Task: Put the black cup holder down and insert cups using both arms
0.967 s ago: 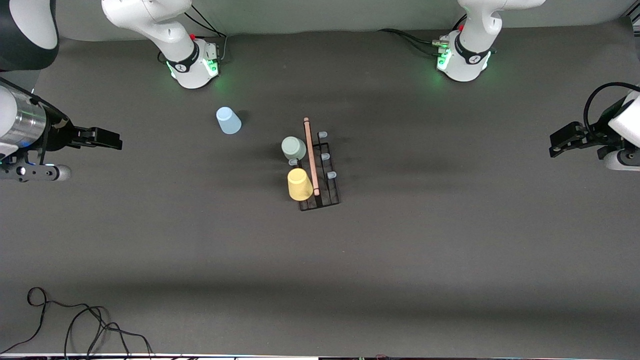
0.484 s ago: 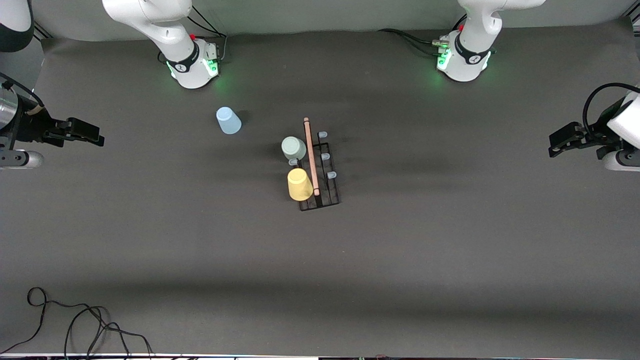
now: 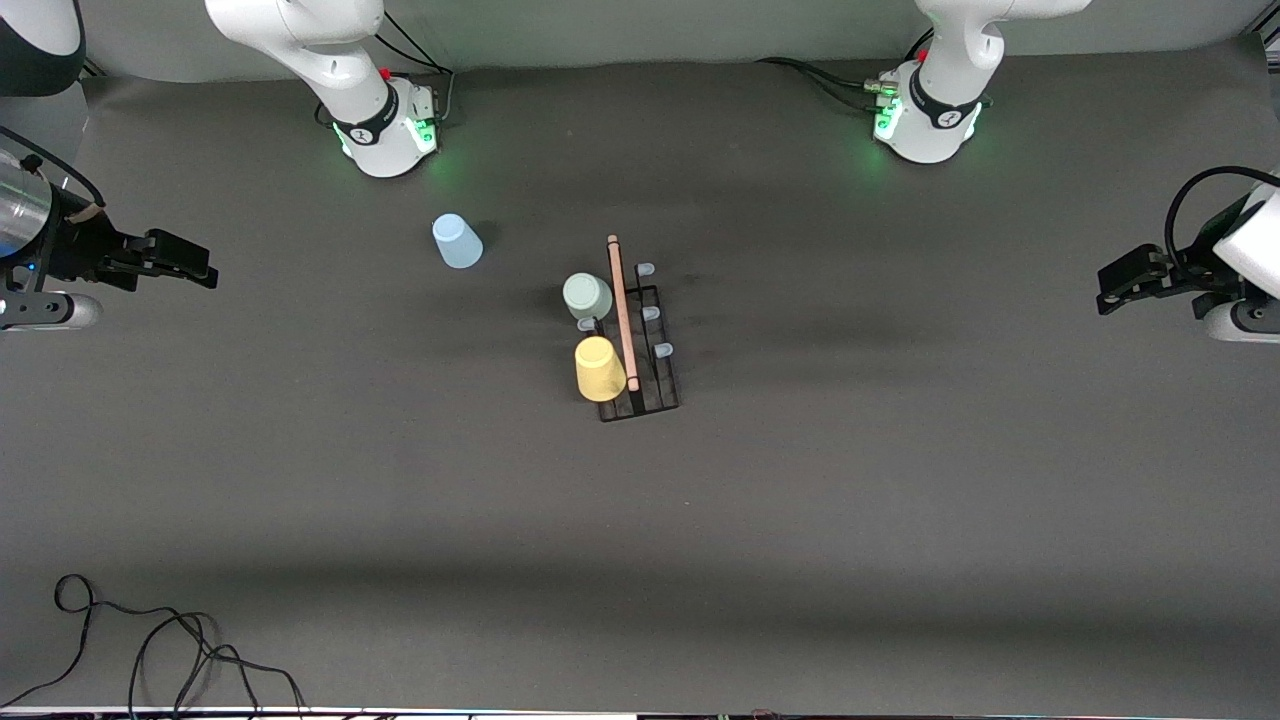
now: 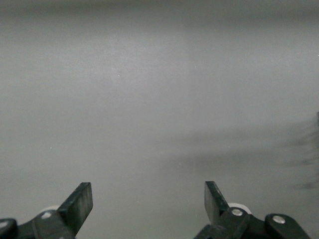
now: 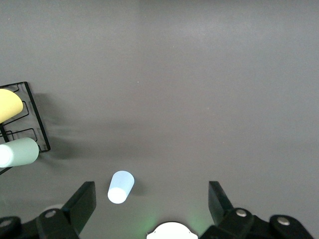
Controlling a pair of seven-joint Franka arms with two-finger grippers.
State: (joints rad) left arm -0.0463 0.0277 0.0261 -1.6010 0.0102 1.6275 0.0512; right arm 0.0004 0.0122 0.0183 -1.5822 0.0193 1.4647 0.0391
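Observation:
The black cup holder (image 3: 655, 385) stands mid-table with its wooden rod handle (image 3: 621, 310) on top. The grey-green cup (image 3: 587, 296) and the yellow cup (image 3: 600, 368) sit on its pegs on the right arm's side. Three pegs (image 3: 651, 313) on the left arm's side are bare. The light blue cup (image 3: 457, 241) stands alone on the table near the right arm's base. My right gripper (image 3: 200, 265) is open and empty at the right arm's end of the table. Its wrist view (image 5: 152, 199) shows the blue cup (image 5: 121, 186) and the holder (image 5: 35, 119). My left gripper (image 3: 1112, 288) is open and empty at the left arm's end; it shows over bare table in its wrist view (image 4: 148, 199).
The two green-lit arm bases (image 3: 388, 125) (image 3: 925, 120) stand along the table's back edge. A loose black cable (image 3: 150, 645) lies at the front corner on the right arm's end. The dark mat (image 3: 900, 480) covers the table.
My right gripper has drawn back toward the right arm's end of the table, away from the blue cup. The left arm, the cups and the holder have not moved.

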